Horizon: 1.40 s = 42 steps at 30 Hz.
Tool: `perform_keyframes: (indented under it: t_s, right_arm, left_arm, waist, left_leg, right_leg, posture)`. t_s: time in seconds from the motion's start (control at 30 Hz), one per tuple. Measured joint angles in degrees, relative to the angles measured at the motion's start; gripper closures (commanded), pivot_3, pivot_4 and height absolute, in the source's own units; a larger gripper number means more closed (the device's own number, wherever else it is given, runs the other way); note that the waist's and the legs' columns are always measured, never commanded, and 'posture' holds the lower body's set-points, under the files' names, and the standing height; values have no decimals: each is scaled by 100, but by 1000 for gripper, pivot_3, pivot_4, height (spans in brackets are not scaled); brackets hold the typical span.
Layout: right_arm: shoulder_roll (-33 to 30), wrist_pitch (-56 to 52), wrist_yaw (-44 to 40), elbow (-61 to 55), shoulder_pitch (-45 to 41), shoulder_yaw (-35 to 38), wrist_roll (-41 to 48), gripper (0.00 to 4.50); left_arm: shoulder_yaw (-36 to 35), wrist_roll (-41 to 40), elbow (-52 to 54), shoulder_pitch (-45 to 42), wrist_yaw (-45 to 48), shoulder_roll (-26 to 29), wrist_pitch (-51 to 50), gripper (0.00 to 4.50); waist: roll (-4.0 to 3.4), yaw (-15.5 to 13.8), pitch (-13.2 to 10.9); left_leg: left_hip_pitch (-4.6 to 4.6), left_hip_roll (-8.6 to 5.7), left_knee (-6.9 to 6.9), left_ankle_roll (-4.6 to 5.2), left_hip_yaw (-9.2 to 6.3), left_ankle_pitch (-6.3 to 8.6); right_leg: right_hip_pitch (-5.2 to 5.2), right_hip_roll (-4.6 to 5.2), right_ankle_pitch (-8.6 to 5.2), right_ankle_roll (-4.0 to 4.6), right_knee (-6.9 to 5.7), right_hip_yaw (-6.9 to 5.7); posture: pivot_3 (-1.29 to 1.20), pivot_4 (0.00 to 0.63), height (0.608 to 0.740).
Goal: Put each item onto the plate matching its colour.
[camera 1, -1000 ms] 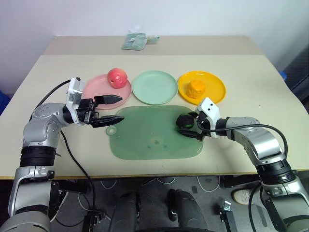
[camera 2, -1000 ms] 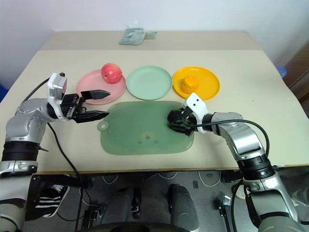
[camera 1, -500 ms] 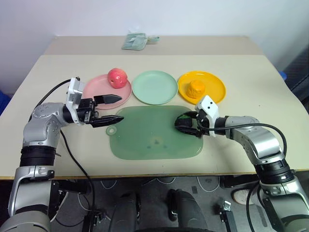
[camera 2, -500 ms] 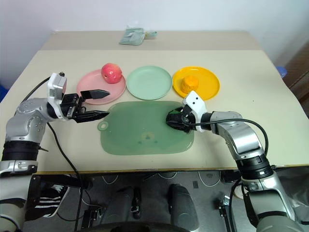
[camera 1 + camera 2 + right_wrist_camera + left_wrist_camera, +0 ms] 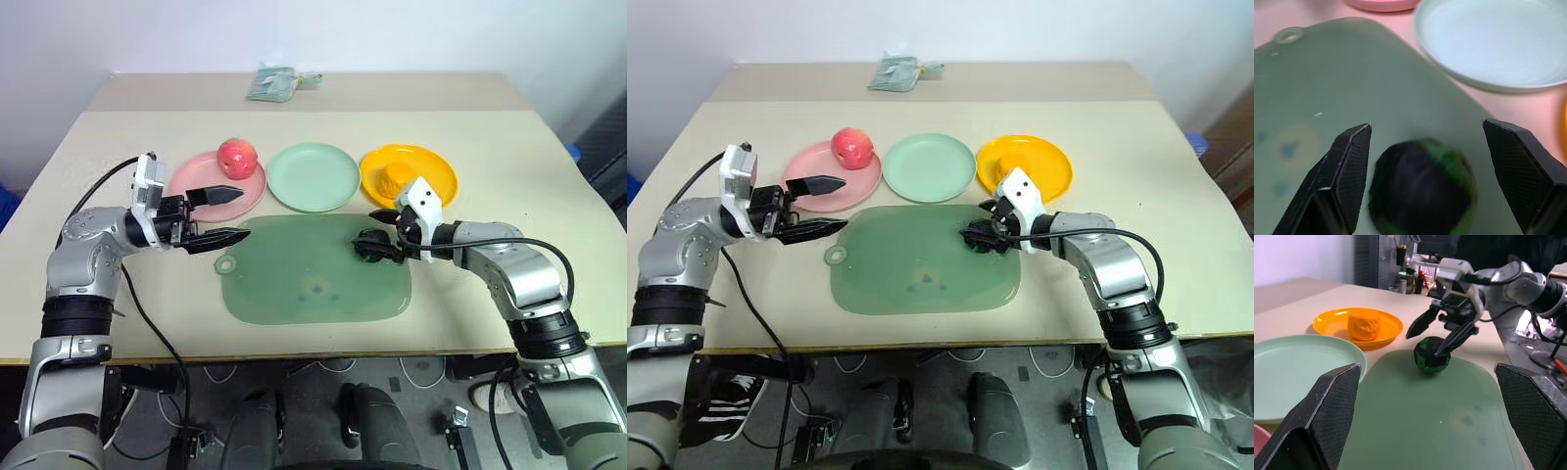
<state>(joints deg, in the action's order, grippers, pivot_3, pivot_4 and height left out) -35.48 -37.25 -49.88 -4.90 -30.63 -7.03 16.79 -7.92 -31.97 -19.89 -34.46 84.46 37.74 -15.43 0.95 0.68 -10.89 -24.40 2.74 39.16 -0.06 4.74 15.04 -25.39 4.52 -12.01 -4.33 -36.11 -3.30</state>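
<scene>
The small dark green item (image 5: 372,247) lies on the flat green mat (image 5: 304,279), near its right end. My right gripper (image 5: 377,231) hovers over it, open. In the left wrist view one of its fingertips (image 5: 1439,352) touches the item's top and the other stands free in the air. The pink-red ball (image 5: 237,154) sits on the pink plate (image 5: 191,181), and the orange lump (image 5: 397,179) on the yellow plate (image 5: 436,168). Between them the mint green plate (image 5: 313,176) is bare. My left gripper (image 5: 247,213) is open and empty, pointing across the mat's left corner.
A crumpled greenish packet (image 5: 276,83) lies at the back of the beige table (image 5: 509,147). The mat has a hole (image 5: 226,264) at its left corner. There is free tabletop to the right of the yellow plate and in front of the mat.
My right gripper, which was down around the dark green item, has risen and drawn back a little. The item stays on the mat. The left arm has not moved.
</scene>
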Motion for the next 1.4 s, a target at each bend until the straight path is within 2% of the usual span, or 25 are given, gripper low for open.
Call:
perform_keyframes:
  t_s: [0.1,0.4,0.5,0.53,0.7,0.8,0.97,1.1,1.27,1.4]
  right_arm:
    - [-163,8,-23,0,130,-147,-161,796]
    - [-115,186,54,72,212,-299,-381,796]
    - [17,197,94,128,212,-324,-415,1633]
    - [34,197,96,128,211,-323,-411,2078]
    - [90,179,97,124,211,-278,-357,2078]
    - [301,-25,121,38,191,-19,-17,2078]
    - [677,-35,499,34,-377,271,182,2078]
    - [1150,624,1092,980,-1104,232,-281,2078]
    - [2062,1895,1825,3014,-2032,-90,-1042,2078]
    - [2763,2824,2404,4946,-2952,101,-1165,2078]
  left_arm:
    - [0,-2,51,0,-12,0,-42,0]
    - [2,-2,95,-10,-32,-3,-123,0]
    - [2,-2,108,-10,-52,-3,-168,0]
    - [2,-2,137,-10,-62,-3,-180,0]
    - [2,-27,274,-10,-94,-1,-299,0]
    - [0,-61,319,-9,-115,1,-326,0]
    - [-6,-97,326,-9,-214,-10,-309,0]
    - [-22,-88,280,-20,-386,-56,-240,0]
    - [-20,561,-451,-309,-1272,-63,289,0]
    - [-67,763,-597,-348,-1834,-98,484,0]
  waist:
    - [0,-1,0]
    - [0,-2,0]
    - [0,-2,0]
    - [0,-2,0]
    - [0,-2,0]
    - [0,-3,0]
    - [0,6,0]
    - [0,12,0]
    - [-2,33,-1]
    - [-3,41,-2]
  left_leg:
    - [-1,0,0,0,1,0]
    - [-2,-1,0,0,2,0]
    - [-2,-1,0,0,2,0]
    - [-2,-1,0,0,2,0]
    - [-1,-1,0,0,1,0]
    - [-2,-1,0,0,1,0]
    - [-1,0,0,0,2,0]
    - [-1,-1,-1,0,2,0]
    - [-2,0,-3,-1,4,-1]
    - [-6,0,-7,-2,7,-1]
  right_leg:
    - [0,1,-1,1,2,0]
    - [-1,1,0,0,2,1]
    - [-1,1,0,0,2,0]
    - [-1,1,0,0,2,0]
    - [0,1,0,0,2,0]
    - [0,1,0,-1,2,0]
    - [-1,1,1,-1,0,0]
    - [-1,0,1,-1,0,0]
    - [-4,-2,2,-1,-2,1]
    - [-6,2,3,-3,-1,1]
  posture:
    - [0,150,740]
    - [0,150,740]
    - [0,150,740]
    - [0,150,740]
    - [0,150,740]
    - [0,150,740]
    - [0,150,740]
    - [0,150,740]
    - [0,150,740]
    - [0,150,740]
